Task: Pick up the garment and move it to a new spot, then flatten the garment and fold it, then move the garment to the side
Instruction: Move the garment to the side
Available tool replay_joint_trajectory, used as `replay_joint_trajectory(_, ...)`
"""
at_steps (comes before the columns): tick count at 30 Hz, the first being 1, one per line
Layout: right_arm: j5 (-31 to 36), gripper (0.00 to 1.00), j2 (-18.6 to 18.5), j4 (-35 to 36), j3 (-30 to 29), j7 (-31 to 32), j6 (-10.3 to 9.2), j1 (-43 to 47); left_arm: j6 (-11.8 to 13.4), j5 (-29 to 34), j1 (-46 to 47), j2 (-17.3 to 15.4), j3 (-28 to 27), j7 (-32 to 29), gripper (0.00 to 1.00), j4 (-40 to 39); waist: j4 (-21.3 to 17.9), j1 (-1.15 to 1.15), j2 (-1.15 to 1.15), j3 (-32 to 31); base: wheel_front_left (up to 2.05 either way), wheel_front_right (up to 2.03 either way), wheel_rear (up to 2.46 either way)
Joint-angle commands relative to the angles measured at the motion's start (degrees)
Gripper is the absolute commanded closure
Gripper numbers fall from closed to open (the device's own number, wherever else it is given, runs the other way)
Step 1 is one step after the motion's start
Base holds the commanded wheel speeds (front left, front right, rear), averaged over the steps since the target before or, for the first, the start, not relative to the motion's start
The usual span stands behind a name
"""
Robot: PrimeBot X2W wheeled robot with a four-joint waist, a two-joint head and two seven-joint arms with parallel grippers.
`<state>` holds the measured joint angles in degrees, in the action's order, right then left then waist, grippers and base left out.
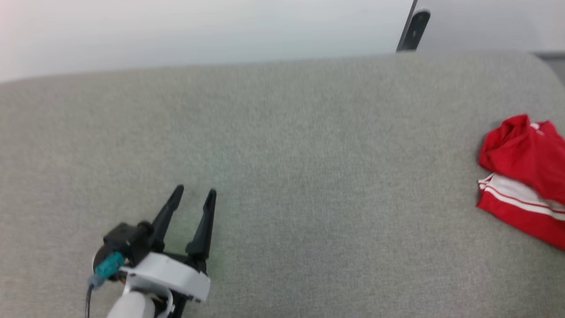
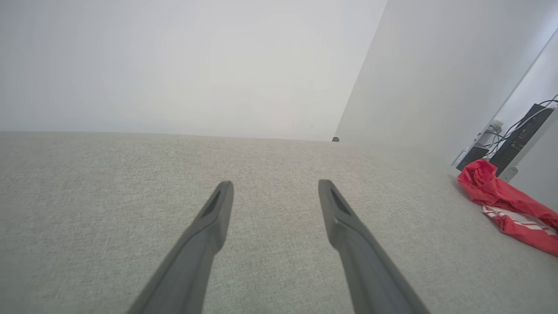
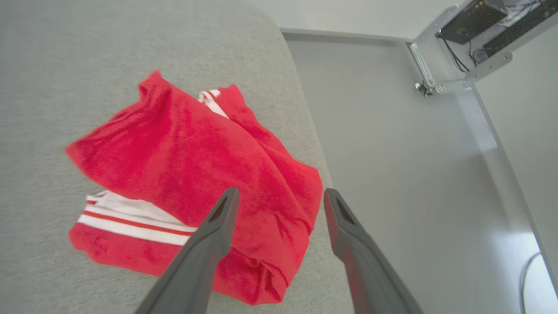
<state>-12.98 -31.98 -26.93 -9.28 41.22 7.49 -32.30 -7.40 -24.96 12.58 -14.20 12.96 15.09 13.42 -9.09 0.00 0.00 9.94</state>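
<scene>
Both of my grippers are spread with nothing between the fingers. The left gripper hangs over the bare grey surface, well apart from the garment, and the right gripper hovers well above it. The garment lies in a loose red bundle, striped trim showing along one side, right at the surface's right-hand edge with the floor beyond. That edge is my worry: one right finger is over the cloth and the other is past its corner, so if a tip snags the thin fabric when I reach down, it could drag the bundle over the rim. A snag would also likely lift the top layer and spoil the fold, which looks rumpled rather than crisp — it may spring open by itself. Lifting straight up seems safest.
</scene>
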Motion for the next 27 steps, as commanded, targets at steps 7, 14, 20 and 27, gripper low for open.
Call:
replay_joint_trajectory(7,-3.93,0.0,-0.5,7.46,4.63,-14.51,-0.04,10.05,-0.14,-0.26,-4.56,1.21,-1.11,0.01,0.0,-0.21,2.48,0.0,0.0,-9.72,0.0,0.0,0.0)
replay_joint_trajectory(14,-3.36,0.0,1.69,12.81,7.93,-35.57,-0.05,18.22,-0.14,0.23,-7.41,1.99,-2.51,0.01,0.0,-1.11,4.33,0.0,0.0,-12.33,0.0,0.0,0.0)
replay_joint_trajectory(20,0.79,0.0,7.03,15.12,6.83,-51.44,-0.05,24.75,-0.14,0.75,-10.15,2.86,-3.51,0.01,0.0,-1.79,5.53,0.0,0.0,-13.7,0.0,0.0,0.0)
replay_joint_trajectory(27,4.94,0.0,14.49,16.86,4.27,-56.2,-0.05,30.89,-0.14,2.16,-12.37,3.96,-4.14,0.01,0.0,-2.46,6.7,0.0,0.0,-14.43,0.0,0.0,0.0)
